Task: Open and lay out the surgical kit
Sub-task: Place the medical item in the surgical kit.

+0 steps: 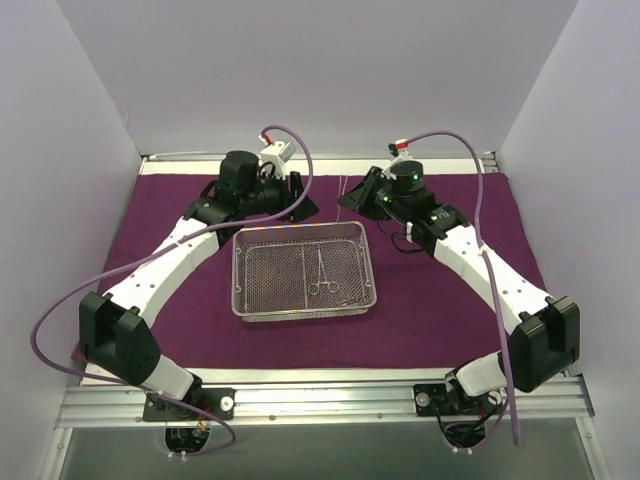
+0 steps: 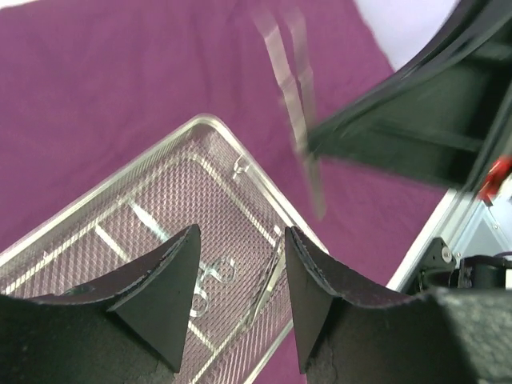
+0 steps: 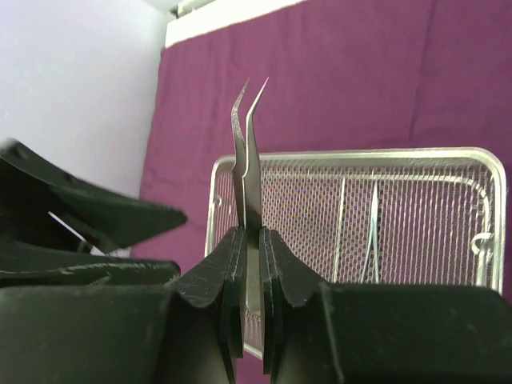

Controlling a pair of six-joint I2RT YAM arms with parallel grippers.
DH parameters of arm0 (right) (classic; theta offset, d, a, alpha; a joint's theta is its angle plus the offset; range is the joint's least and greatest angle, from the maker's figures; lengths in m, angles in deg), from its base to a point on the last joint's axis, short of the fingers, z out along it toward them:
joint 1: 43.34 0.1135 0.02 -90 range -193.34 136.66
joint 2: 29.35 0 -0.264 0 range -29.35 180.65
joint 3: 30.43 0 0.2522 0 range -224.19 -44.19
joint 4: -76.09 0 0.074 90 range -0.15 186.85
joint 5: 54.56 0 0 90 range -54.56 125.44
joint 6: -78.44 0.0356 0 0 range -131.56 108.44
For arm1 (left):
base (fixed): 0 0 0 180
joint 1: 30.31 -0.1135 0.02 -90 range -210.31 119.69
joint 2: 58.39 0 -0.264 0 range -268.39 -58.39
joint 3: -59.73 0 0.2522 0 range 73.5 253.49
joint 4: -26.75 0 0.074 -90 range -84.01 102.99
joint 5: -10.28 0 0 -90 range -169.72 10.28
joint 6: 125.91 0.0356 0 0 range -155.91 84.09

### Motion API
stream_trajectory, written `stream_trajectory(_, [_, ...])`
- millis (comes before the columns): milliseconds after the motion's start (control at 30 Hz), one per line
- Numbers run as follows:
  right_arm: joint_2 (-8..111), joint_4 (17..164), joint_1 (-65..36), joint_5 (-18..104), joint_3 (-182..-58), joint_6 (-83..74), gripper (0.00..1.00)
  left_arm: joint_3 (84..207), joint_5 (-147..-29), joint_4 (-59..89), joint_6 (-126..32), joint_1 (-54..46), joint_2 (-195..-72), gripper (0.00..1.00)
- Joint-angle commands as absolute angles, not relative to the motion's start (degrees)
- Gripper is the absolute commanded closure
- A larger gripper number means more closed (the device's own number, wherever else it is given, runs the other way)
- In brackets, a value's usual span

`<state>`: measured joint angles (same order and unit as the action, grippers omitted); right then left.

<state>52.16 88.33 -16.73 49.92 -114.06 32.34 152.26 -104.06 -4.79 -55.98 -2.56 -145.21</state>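
The dark purple cloth wrap lies spread flat on the table. The silver wire-mesh tray sits at its middle, with a scissor-like instrument and a thin straight one inside. My right gripper hovers just beyond the tray's far edge. In the right wrist view it is shut on thin curved-tip tweezers pointing up. My left gripper is beside it, open and empty above the tray. The tweezers show blurred in the left wrist view.
White walls stand close at the left, right and back. A metal rail carrying both arm bases runs along the near edge. Purple cables loop from each arm. The two grippers are close together over the tray's far rim.
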Motion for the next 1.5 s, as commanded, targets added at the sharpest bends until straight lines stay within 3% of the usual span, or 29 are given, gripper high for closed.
stream_trajectory(0, [51.3,89.6,-15.4,45.6,-118.2,34.6,1.0,156.5,-100.0,1.0,-54.3,-0.7,-146.2,0.44])
stream_trajectory(667, [51.9,92.8,-9.7,38.9,-119.9,36.5,1.0,155.7,-101.4,0.7,-55.2,3.9,-146.8,0.45])
stream_trajectory(1033, [51.7,93.1,-9.6,39.0,-120.0,37.0,1.0,156.1,-97.1,-3.5,-53.1,4.9,-148.7,0.49])
stream_trajectory(1467, [51.9,93.3,-9.7,40.0,-120.3,36.5,1.0,157.3,-92.6,-5.2,-49.9,4.9,-149.1,0.47])
